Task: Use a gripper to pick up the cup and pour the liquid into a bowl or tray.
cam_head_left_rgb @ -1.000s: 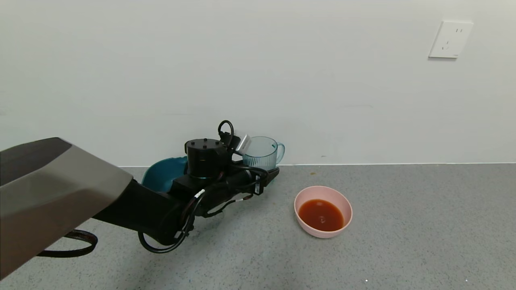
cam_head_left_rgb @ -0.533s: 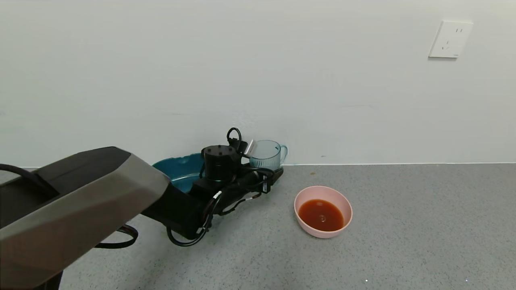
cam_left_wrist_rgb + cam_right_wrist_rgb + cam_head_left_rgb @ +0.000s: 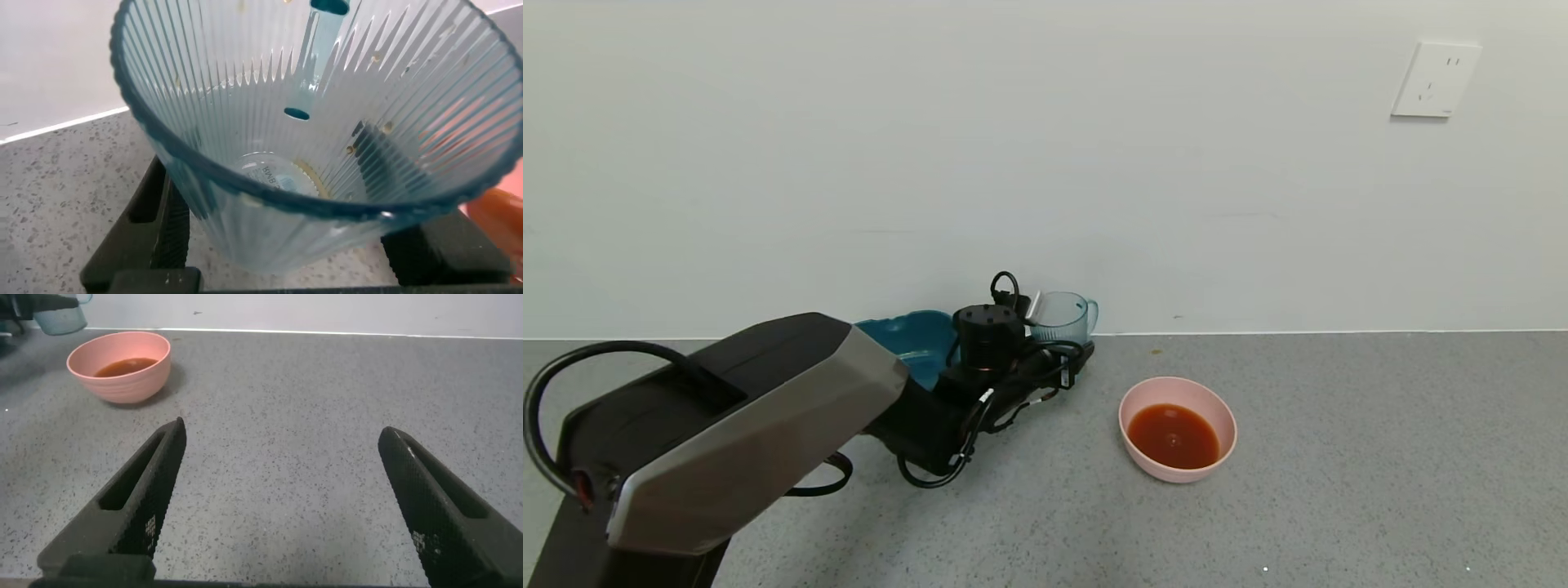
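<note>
**Operator:** Head view status: where is the left hand, and what does it hold?

**Arm:** My left hand (image 3: 1068,353) is extended to the far edge of the grey speckled tabletop (image 3: 1339,457), close to the white wall (image 3: 1045,163). Its black fingers (image 3: 159,233) are closed on the ribbed, translucent pale teal plastic cup with a side handle (image 3: 1062,317), one on each side of the cup's lower body. The cup stands upright and looks drained; only a few specks cling inside.

**Operator:** Location of the liquid?

**Arm:** The opaque orange-red liquid (image 3: 1173,435) sits in the round pale pink plastic bowl (image 3: 1178,390). That bowl rests on the tabletop, well apart from the cup, on its right and nearer to me. A dark teal plastic tub (image 3: 907,343) lies on the left of my wrist.

**Operator:** Right hand?

**Arm:** My right hand (image 3: 286,498) hangs low over bare tabletop, fingers spread wide with nothing between them. The pink bowl is ahead of it, not touching.
</note>
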